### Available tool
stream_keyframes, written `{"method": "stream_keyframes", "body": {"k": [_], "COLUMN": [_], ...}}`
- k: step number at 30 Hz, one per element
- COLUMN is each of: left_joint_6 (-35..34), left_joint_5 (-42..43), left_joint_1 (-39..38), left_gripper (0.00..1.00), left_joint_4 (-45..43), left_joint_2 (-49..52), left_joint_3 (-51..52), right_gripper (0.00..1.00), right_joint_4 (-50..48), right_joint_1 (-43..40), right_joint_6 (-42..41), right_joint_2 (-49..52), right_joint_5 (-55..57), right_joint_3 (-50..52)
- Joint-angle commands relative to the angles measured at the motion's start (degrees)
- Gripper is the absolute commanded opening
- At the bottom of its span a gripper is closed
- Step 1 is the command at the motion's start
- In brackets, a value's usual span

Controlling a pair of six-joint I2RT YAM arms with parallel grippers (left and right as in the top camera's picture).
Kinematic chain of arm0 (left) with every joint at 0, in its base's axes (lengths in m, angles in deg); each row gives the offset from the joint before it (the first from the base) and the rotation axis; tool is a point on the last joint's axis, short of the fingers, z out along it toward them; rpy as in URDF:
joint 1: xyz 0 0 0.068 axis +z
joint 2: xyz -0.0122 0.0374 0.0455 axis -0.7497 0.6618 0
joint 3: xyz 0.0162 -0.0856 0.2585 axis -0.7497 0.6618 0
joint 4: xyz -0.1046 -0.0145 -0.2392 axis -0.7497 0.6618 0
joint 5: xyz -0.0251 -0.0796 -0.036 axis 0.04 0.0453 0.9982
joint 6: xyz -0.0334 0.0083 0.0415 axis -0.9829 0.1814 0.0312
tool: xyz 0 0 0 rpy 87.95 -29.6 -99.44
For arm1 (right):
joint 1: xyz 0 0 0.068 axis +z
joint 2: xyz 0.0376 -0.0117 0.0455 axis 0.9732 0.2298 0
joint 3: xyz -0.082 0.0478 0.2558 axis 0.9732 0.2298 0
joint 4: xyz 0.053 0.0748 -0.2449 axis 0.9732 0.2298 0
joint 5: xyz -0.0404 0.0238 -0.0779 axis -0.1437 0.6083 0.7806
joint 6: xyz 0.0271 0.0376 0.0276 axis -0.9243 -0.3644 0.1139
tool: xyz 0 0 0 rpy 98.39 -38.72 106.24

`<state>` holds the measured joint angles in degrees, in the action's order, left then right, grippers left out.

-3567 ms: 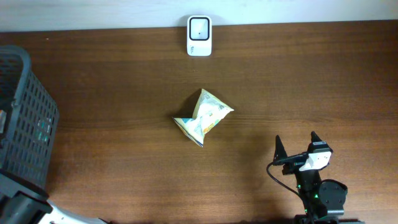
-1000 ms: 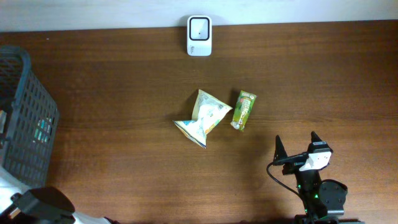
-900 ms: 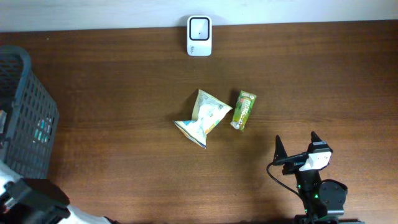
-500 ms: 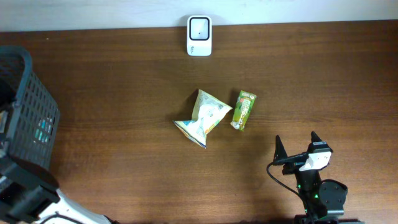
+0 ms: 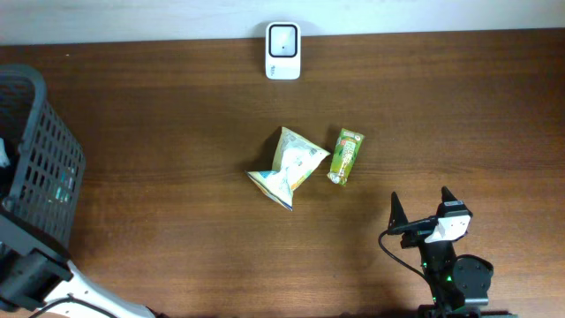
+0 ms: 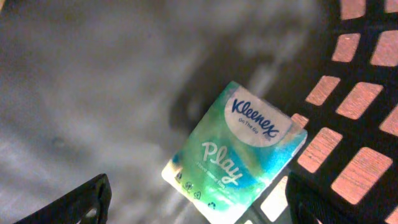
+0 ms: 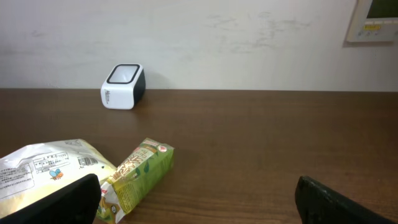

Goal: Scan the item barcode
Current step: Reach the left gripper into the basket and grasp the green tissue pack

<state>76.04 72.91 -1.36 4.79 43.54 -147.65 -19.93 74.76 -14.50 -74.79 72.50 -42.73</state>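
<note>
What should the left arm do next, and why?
Probably ease the left pincer down over the Kleenex pack and close on it. The pack lies in the basket between the open fingers, not yet gripped.

Dark wood-grain table (image 7: pixel 261 137) spread flat ahead of the right fingers (image 7: pixel 336 199); off-white, scuffed wall (image 7: pixel 217 43) rising at its far edge. Pale wall panel (image 7: pixel 373 22) high up, above the right-hand finger. Soft, even light.

Kleenex pack (image 6: pixel 239 158) just beside basket mesh wall (image 6: pixel 367 93) one side, bare basket floor (image 6: pixel 93 93) w/ room on other.
</note>
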Motion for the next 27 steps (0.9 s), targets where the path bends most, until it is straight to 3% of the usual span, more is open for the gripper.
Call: {"method": "stream_keyframes", "body": {"k": [1, 9, 14, 16, 20, 23, 27], "left_joint_6": [5.1, 8.4, 6.0, 3.0, -3.1, -6.1, -10.0], "left_joint_5": [4.8, 1.7, -5.1, -7.6, -7.3, -5.6, 3.3], "left_joint_1": [0.1, 0.1, 0.1, 0.1, 0.2, 0.2, -0.2], "left_gripper": [0.9, 0.84, 0.17, 0.0, 0.0, 0.0, 0.0], "left_joint_4": [-0.5, -9.4, -9.8, -8.4, -2.1, -1.3, -1.1], "left_joint_2": [0.3, 0.3, 0.3, 0.3, -2.4, -9.9, -21.4], "left_joint_3": [0.7, 12.2, 12.3, 11.1, 3.6, 2.4, 2.4], "right_gripper": [0.99, 0.99, 0.99, 0.99, 0.99, 0.99, 0.99], "right_joint_4": [0.1, 0.1, 0.1, 0.1, 0.1, 0.1, 0.1], "right_joint_1": [-0.3, -0.3, -0.3, -0.3, -0.3, -0.3, -0.3], "right_joint_6": [-0.4, -0.4, -0.4, -0.4, -0.4, -0.4, -0.4], "right_joint_2": [-0.3, -0.3, -0.3, -0.3, -0.3, -0.3, -0.3], "right_joint_5": [-0.3, -0.3, -0.3, -0.3, -0.3, -0.3, -0.3], "right_joint_3": [0.4, 0.4, 0.4, 0.4, 0.4, 0.4, 0.4]}}
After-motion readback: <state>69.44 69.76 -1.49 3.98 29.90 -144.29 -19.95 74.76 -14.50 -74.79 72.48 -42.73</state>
